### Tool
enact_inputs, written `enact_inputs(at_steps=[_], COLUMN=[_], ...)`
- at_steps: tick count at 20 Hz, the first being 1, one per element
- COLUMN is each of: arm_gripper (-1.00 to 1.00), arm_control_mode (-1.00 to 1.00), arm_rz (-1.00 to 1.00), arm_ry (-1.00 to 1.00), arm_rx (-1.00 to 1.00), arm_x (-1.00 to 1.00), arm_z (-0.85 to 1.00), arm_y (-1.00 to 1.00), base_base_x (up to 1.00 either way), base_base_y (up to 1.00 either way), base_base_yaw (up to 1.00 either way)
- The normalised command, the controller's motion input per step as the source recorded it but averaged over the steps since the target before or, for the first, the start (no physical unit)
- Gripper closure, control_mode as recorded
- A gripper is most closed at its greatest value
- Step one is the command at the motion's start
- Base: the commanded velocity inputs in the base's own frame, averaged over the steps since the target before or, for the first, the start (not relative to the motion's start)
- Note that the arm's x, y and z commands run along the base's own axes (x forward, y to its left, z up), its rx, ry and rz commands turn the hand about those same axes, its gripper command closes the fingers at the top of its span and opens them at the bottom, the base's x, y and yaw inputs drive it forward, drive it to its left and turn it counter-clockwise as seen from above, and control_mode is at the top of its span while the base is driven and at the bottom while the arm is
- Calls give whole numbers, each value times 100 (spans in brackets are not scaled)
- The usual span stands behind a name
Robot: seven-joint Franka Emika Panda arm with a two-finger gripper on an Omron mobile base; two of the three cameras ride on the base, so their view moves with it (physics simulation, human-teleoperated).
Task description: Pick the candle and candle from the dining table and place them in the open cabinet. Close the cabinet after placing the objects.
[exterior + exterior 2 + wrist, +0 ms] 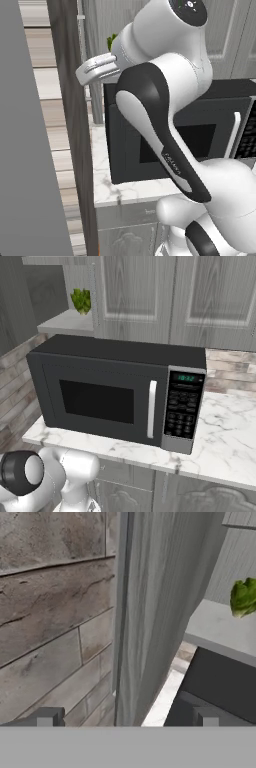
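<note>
Hand view: the gripper (pixel 125 718) has its two dark fingertips (pixel 46 717) standing far apart at the bottom, with nothing between them, so the claw is spread wide and holds nothing. Just ahead of it hangs the grey wood edge of the cabinet (pixel 150 612) door, seen almost side-on. To the left of the door is a stone-tile wall (pixel 50 612). To the right is the pale grey shelf (pixel 220 629) inside the cabinet, with a small green leafy plant (pixel 244 598) on it (part of it is cut off by the edge). Below the shelf sits the black top of the microwave (pixel 220 687).

In the right base view, the microwave (pixel 120 391) stands on a white marble counter (pixel 230 441), under the closed tall grey doors. The plant (pixel 81 300) sits on the open shelf (pixel 67 323) at the upper left.

In the left base view, the white arm (pixel 165 100) reaches up in front of the microwave (pixel 210 125).
</note>
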Motion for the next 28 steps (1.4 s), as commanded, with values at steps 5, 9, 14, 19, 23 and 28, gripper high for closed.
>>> enact_inputs(at_steps=[5, 9, 14, 19, 23, 28], arm_gripper=[-100, -100, -100, -100, -100, -100], arm_control_mode=[-100, -100, -100, -100, -100, -100], arm_rz=[0, 0, 0, 0, 0, 0], arm_ry=[0, 0, 0, 0, 0, 0], arm_rx=[0, 0, 0, 0, 0, 0], arm_x=[27, 33, 32, 27, 24, 16], arm_z=[0, -3, -4, -2, 0, -7], arm_y=[4, 11, 19, 16, 11, 23], base_base_x=[0, 0, 0, 0, 0, 0], base_base_y=[0, 0, 0, 0, 0, 0], base_base_yaw=[0, 0, 0, 0, 0, 0])
